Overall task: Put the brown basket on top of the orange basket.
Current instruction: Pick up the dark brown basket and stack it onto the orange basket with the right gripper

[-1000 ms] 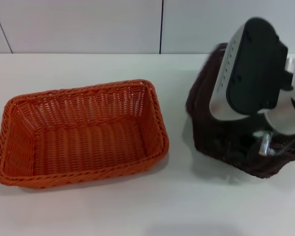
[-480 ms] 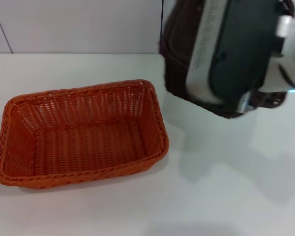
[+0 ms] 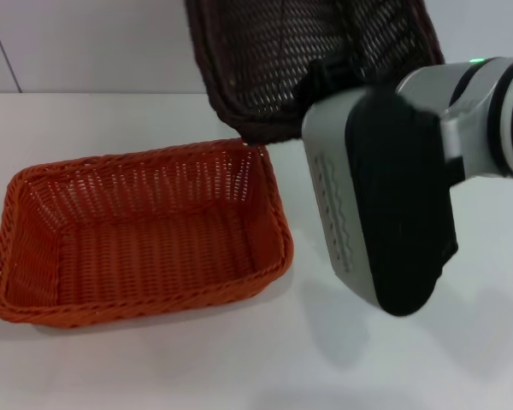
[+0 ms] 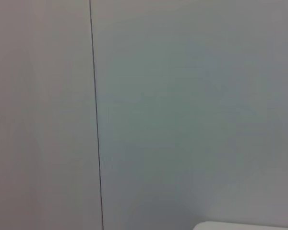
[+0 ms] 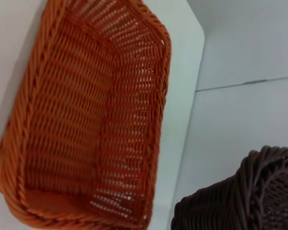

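The brown basket hangs in the air, tipped with its open side toward me, above and just behind the far right corner of the orange basket. My right gripper is shut on the brown basket's near rim; the bulky grey and black wrist hides most of its fingers. The orange basket sits flat on the white table at the left. In the right wrist view the orange basket lies below and a corner of the brown basket shows close by. My left gripper is out of view.
A white wall with a dark vertical seam rises right behind the table. The left wrist view shows only that wall and a sliver of table edge.
The right arm has lifted the brown basket off the table at the right and carried it up and left, to above the orange basket's far right corner. The orange basket has not moved.
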